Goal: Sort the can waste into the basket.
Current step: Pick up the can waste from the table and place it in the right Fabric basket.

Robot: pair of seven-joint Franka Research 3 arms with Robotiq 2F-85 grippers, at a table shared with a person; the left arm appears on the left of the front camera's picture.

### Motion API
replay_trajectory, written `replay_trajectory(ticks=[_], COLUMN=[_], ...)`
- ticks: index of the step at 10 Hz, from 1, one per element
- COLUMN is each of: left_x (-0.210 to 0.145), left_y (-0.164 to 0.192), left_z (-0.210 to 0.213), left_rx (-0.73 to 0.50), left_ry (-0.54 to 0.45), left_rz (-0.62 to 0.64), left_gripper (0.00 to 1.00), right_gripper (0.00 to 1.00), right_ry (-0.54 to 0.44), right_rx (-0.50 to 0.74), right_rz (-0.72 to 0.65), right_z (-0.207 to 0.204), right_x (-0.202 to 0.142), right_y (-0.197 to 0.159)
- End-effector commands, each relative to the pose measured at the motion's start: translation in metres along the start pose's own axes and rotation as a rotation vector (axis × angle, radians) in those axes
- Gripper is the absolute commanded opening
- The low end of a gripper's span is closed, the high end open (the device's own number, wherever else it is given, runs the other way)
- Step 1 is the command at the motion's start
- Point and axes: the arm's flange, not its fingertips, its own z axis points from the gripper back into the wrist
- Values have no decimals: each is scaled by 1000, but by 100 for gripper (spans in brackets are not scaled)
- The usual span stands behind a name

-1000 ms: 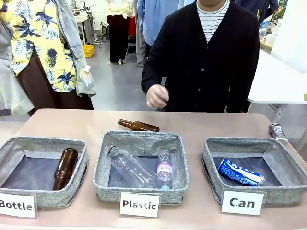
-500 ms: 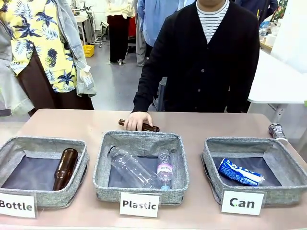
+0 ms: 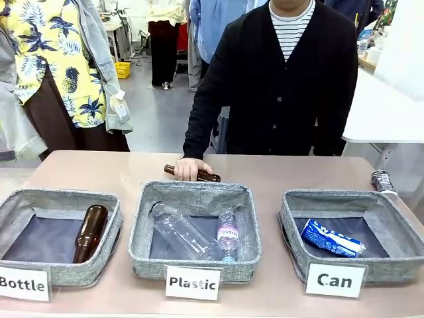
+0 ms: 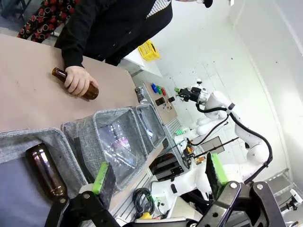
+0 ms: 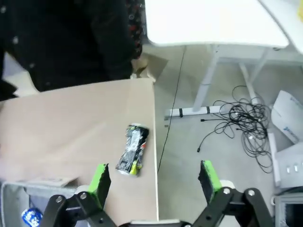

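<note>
The dark crushed can [image 5: 133, 150] lies on the table [image 5: 71, 123] close to its side edge, just beyond the "Can" basket [image 3: 289, 207]. A sideways brush from a finger could likely knock it to the floor. The blue can [image 3: 331, 238] lies inside that basket. The right gripper [image 5: 154, 178] hovers high above the dark can, jaws spread wide and empty. The left gripper [image 4: 158, 171], likewise agape, hangs above the "Bottle" bin [image 4: 28, 137], while a person's hand [image 3: 191, 168] rests on a brown bottle [image 3: 207, 176].
</note>
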Motion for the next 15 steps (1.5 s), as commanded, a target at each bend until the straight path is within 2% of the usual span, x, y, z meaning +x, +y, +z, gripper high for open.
replay_trajectory(ticks=[1,7,8,9,10,11,13,15], left_x=[-1,-1,-1,0,13,25,37,49], left_y=[-4,-4,-4,0,-34,-46,-43,-35], left_z=[-2,-2,-2,0,31,64,132,185], left_rx=[-15,-15,-15,-1,-84,-26,135,134], left_ry=[-11,-11,-11,0,-141,-171,-222,-384], left_rz=[3,3,3,1,-11,-29,-26,11], left_gripper=[100,100,100,100,100,100,100,100], right_gripper=[100,100,100,100,100,100,100,100], right_ry=[-26,53,34,64,64,64,64,64], right_rx=[13,-39,-37,-22,-22,-22,-22,-22], right_rz=[-93,-178,-155,-148,-148,-148,-148,-148], right_z=[-26,-86,-89,-76,-76,-76,-76,-76], right_x=[15,21,22,6,6,6,6,6], right_y=[-12,-11,-5,-15,-15,-15,-15,-15])
